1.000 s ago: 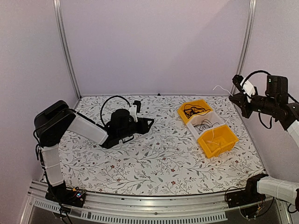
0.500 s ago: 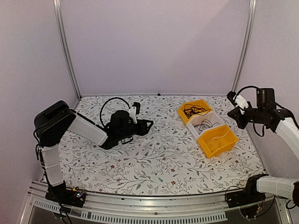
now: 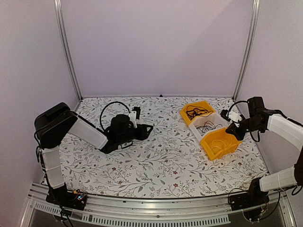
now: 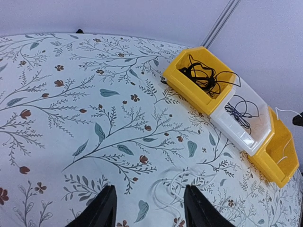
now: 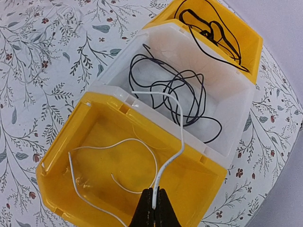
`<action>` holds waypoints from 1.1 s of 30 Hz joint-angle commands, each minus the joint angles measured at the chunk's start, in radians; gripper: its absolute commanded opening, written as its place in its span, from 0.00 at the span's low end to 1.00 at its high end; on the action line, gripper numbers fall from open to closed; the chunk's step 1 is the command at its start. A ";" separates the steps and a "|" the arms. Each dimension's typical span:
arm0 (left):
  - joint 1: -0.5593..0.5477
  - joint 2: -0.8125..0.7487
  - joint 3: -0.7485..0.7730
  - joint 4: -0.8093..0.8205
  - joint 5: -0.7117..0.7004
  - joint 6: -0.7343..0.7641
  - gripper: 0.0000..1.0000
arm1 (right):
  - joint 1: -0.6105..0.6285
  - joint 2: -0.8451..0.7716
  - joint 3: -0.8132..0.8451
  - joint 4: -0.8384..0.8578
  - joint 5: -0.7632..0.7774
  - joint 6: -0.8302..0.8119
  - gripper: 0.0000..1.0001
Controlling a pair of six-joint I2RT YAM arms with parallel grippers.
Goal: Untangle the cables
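Note:
My right gripper is shut on one end of a thin white cable. It hangs just over the near yellow bin, and the rest of that cable loops on the bin's floor. A black cable lies coiled in the white middle bin. Another black cable is bunched in the far yellow bin. In the top view the right gripper sits at the bins' right side. My left gripper is open and low over the tablecloth, with nothing between its fingers; the top view shows this gripper left of centre.
The three bins stand in a diagonal row at the right of the floral tablecloth: far yellow bin, white bin, near yellow bin. Purple walls and metal posts close in the table.
My right arm has come down and leftward from high at the right, carrying the white cable's end to just above the near yellow bin. The left gripper shifted only slightly.

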 commanded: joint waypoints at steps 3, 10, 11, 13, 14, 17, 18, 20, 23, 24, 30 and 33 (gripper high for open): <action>0.024 -0.012 -0.014 0.030 0.000 -0.008 0.48 | -0.003 0.074 0.006 -0.065 0.025 -0.156 0.00; 0.035 -0.015 -0.031 0.039 0.005 -0.015 0.48 | -0.001 0.250 0.107 -0.142 0.047 -0.195 0.00; 0.036 -0.017 -0.034 0.038 0.008 -0.017 0.48 | -0.001 0.272 0.124 -0.148 0.049 -0.190 0.00; 0.038 -0.021 -0.041 0.039 0.011 -0.017 0.48 | 0.000 0.326 0.155 -0.159 0.048 -0.169 0.00; 0.040 -0.023 -0.045 0.039 0.012 -0.017 0.48 | 0.000 0.339 0.165 -0.166 0.046 -0.165 0.00; 0.044 -0.031 -0.055 0.038 0.012 -0.016 0.48 | 0.007 0.363 0.169 -0.168 0.055 -0.162 0.00; 0.046 -0.032 -0.057 0.039 0.011 -0.015 0.48 | 0.011 0.363 0.161 -0.164 0.070 -0.166 0.00; 0.048 -0.031 -0.056 0.039 0.013 -0.014 0.48 | 0.023 0.336 0.129 -0.134 0.108 -0.189 0.00; 0.051 -0.025 -0.053 0.040 0.018 -0.018 0.48 | 0.031 0.255 0.066 -0.082 0.126 -0.245 0.00; 0.053 -0.022 -0.050 0.042 0.019 -0.019 0.48 | 0.031 0.211 0.055 -0.072 0.123 -0.263 0.00; 0.053 0.000 -0.036 0.054 0.027 -0.035 0.48 | 0.031 0.066 0.042 -0.090 0.081 -0.284 0.00; 0.053 0.009 -0.031 0.061 0.038 -0.044 0.48 | 0.030 0.016 0.037 -0.073 0.082 -0.278 0.00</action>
